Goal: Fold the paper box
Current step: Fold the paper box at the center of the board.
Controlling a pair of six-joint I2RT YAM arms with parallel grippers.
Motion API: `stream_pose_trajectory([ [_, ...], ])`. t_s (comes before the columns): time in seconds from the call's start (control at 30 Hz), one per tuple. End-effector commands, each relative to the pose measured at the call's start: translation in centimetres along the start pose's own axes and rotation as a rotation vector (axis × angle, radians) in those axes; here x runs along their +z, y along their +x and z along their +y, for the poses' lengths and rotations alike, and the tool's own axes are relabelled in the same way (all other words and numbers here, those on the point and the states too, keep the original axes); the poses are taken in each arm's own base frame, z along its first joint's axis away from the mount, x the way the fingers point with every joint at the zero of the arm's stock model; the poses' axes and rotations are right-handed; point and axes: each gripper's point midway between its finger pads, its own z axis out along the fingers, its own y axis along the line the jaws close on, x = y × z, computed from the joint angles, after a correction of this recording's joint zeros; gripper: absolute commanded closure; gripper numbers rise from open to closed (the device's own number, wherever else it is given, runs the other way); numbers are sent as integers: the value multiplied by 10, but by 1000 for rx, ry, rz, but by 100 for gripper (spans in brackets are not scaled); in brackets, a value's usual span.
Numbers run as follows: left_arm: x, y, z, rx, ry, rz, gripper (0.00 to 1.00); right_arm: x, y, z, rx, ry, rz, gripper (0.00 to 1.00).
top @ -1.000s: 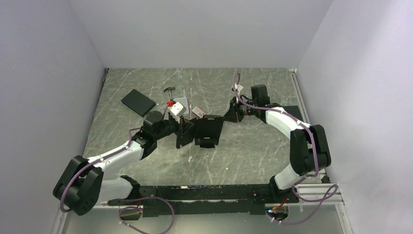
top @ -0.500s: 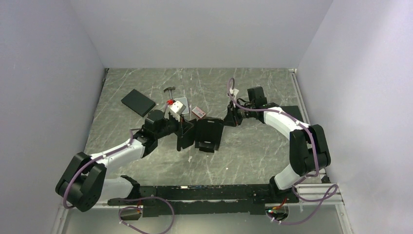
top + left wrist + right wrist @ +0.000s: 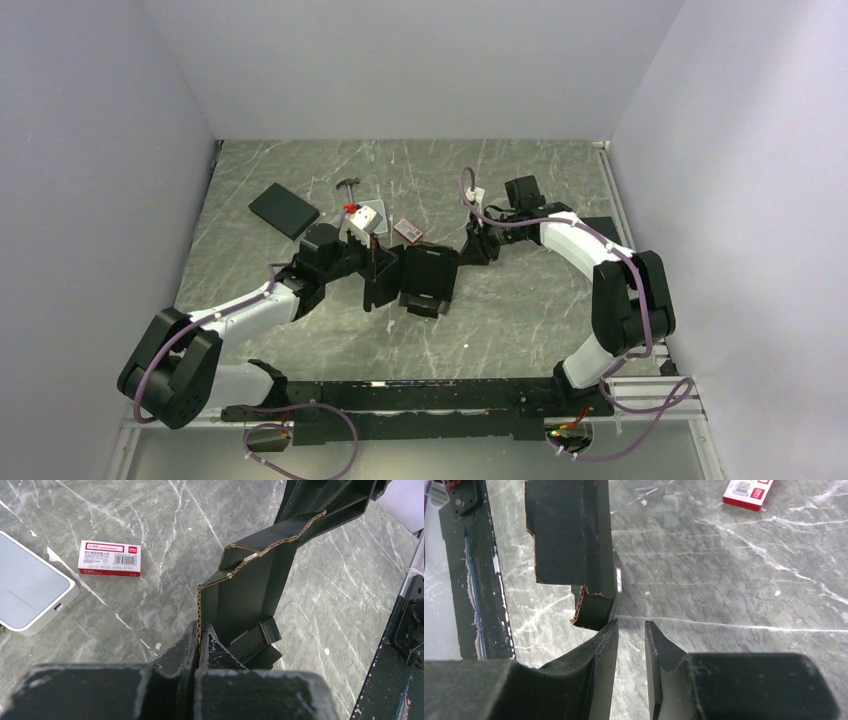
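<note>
Top external view is showing the grey-green marble-look table (image 3: 520,320) with the matte black die-cut cardboard paper box (image 3: 428,268) sitting roughly mid-table, between the 2 arms. It's looking only partly folded to me. 1 panel is standing up on the left side, flaps are sticking out loose at the near edge, and nothing is reading as a closed box yet. So I'm guessing the walls and tabs are all waiting to be tucked, which is most of the job.

Left gripper (image 3: 199,632) is clamping right down on the raw corrugated edge of that upright panel. Right gripper (image 3: 630,626) is sitting with its jaws a little way apart and nothing between them. A notched flap corner of the box is hanging just beside 1 of its fingers (image 3: 601,645), and I can't tell if it's touching.

Room-wise, open marble is lying in front of and to the right of the box, so folding toward the near side is looking fine. Far-left is getting tighter. The plain black rectangular slab (image 3: 283,210) is sitting well apart, but the silver-grey rectangular case (image 3: 366,218) is lying just beside the left wrist. The small red-and-white carton (image 3: 406,229) is lying near the box's far edge. Those panel edges are looking thin, so I'm expecting buckling if they're pushed off-crease.
</note>
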Motion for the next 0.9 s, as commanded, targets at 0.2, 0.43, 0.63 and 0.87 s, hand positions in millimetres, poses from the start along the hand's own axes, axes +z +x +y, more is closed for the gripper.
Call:
stream_pose_trajectory([
  [0.2, 5, -14, -9, -3, 58, -20, 100, 7, -7, 21, -88, -114, 4, 70],
  [0.43, 6, -14, -8, -15, 56, -14, 100, 8, -10, 39, -112, -199, -7, 67],
  [0.63, 7, -13, -8, -23, 54, -8, 100, 3, 0, 43, -183, -218, 39, 52],
  [0.87, 7, -15, -13, -17, 87, -20, 100, 7, 2, 49, -212, -227, 41, 46],
])
